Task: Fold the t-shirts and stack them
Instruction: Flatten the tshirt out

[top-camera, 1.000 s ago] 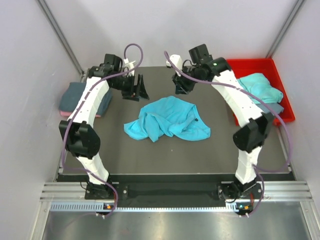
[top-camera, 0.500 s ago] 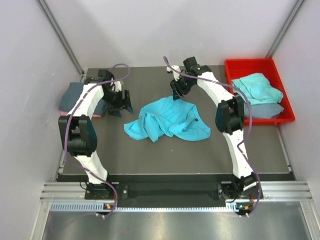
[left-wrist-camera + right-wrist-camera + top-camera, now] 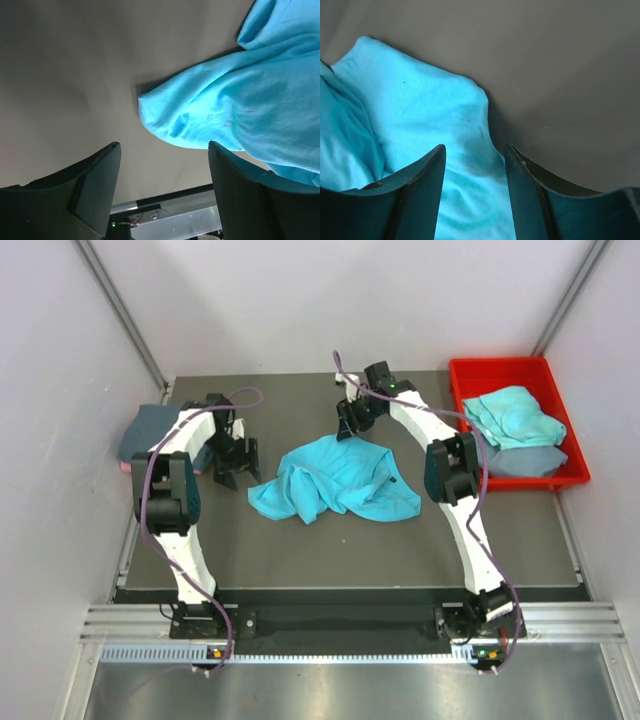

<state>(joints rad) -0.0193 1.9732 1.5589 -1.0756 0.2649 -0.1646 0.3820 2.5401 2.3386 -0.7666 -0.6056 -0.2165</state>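
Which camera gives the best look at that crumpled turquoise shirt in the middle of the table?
The top external view: it shows the whole turquoise shirt, crumpled on the dark table. The left wrist view catches only one rounded corner of it, and the right wrist view only a patch along one edge.

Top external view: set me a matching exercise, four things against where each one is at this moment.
Things:
1. crumpled turquoise t-shirt
2. red bin
3. left gripper
4. right gripper

Places:
A. just beyond the crumpled shirt's left tip, jaws open
B. at the crumpled shirt's far edge, jaws open
C. far right corner
D. middle of the table

Pairs: 1-D, 2-C, 3-A, 4-B.
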